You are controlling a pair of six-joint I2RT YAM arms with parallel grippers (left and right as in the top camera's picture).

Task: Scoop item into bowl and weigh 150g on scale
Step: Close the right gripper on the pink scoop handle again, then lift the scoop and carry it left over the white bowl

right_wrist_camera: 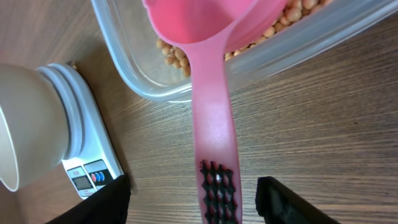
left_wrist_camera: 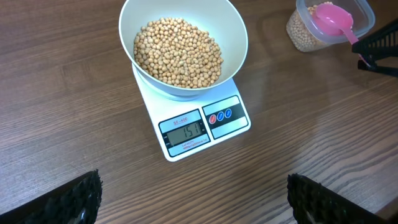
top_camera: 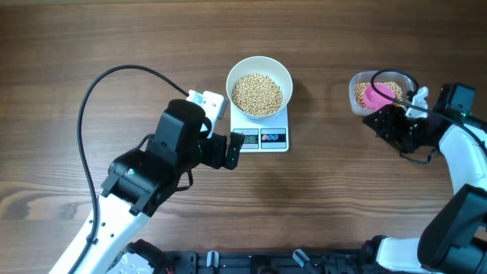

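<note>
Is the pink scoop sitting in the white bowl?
No, the pink scoop rests in the clear tub, away from the white bowl.

Matt wood-grain worktop (top_camera: 46,46); smooth, glossy white bowl (left_wrist_camera: 231,30); shiny pink plastic scoop (right_wrist_camera: 211,118); clear plastic tub (right_wrist_camera: 124,59); white plastic scale (left_wrist_camera: 202,127).

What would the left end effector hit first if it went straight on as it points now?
Probably the scale, at its display edge, with the bowl on it just behind. Depth is unclear, so the open left end effector might meet the table first.
</note>
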